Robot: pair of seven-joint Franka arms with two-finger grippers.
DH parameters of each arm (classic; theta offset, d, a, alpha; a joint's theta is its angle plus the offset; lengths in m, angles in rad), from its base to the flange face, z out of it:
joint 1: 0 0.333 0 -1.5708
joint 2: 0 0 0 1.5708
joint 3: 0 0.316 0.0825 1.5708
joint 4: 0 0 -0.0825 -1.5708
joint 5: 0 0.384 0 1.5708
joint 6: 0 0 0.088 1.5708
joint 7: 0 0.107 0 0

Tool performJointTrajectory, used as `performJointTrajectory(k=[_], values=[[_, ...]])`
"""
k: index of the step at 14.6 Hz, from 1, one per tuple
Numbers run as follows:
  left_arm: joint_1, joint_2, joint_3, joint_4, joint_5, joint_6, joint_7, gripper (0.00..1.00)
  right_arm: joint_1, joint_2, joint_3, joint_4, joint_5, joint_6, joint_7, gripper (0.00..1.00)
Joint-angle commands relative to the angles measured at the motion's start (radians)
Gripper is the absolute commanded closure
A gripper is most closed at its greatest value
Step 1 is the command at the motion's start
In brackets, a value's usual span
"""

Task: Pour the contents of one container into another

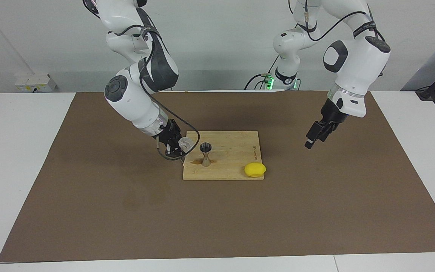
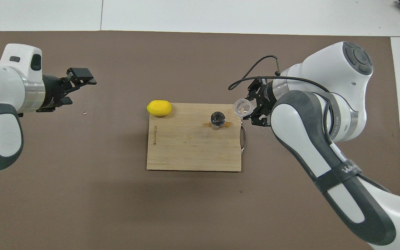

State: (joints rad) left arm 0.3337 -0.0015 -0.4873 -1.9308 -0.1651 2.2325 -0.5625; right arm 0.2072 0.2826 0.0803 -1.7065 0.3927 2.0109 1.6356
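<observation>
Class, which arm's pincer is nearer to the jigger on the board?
Right. The right pincer, holding the glass cup, is beside the jigger; the left pincer hangs over the mat, past the lemon.
</observation>
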Motion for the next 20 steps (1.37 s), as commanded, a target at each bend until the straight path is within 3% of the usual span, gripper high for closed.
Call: performJointTrajectory(k=[1, 6, 8, 11, 17, 18, 20], values=[[0.03, -0.044, 0.012, 0.018, 0.056, -0.106, 0.07, 0.0, 0.02, 0.013, -0.001, 0.021, -0.054, 0.029, 0.039, 1.0], [0.031, -0.072, 0.11, 0.11, 0.084, -0.413, 0.517, 0.0, 0.049, 0.017, -0.001, 0.01, -0.102, 0.063, 0.047, 1.0], [0.03, -0.078, 0.113, 0.175, 0.163, -0.532, 0.581, 0.0, 0.057, 0.017, 0.001, 0.005, -0.139, 0.075, 0.05, 1.0], [0.022, -0.037, 0.115, 0.324, 0.173, -0.692, 0.581, 0.0, 0.075, 0.015, 0.001, 0.002, -0.175, 0.077, 0.052, 1.0], [0.024, -0.045, 0.116, 0.305, 0.17, -0.682, 0.575, 0.0, 0.123, 0.015, 0.001, 0.002, -0.276, 0.085, 0.052, 1.0], [-0.005, -0.042, 0.133, 0.311, 0.17, -0.692, 0.573, 0.0, 0.124, 0.015, 0.001, 0.002, -0.293, 0.085, 0.052, 1.0], [-0.155, -0.046, 0.284, 0.314, 0.167, -0.708, 0.573, 0.0, 0.149, 0.015, 0.001, 0.002, -0.328, 0.083, 0.052, 1.0]])
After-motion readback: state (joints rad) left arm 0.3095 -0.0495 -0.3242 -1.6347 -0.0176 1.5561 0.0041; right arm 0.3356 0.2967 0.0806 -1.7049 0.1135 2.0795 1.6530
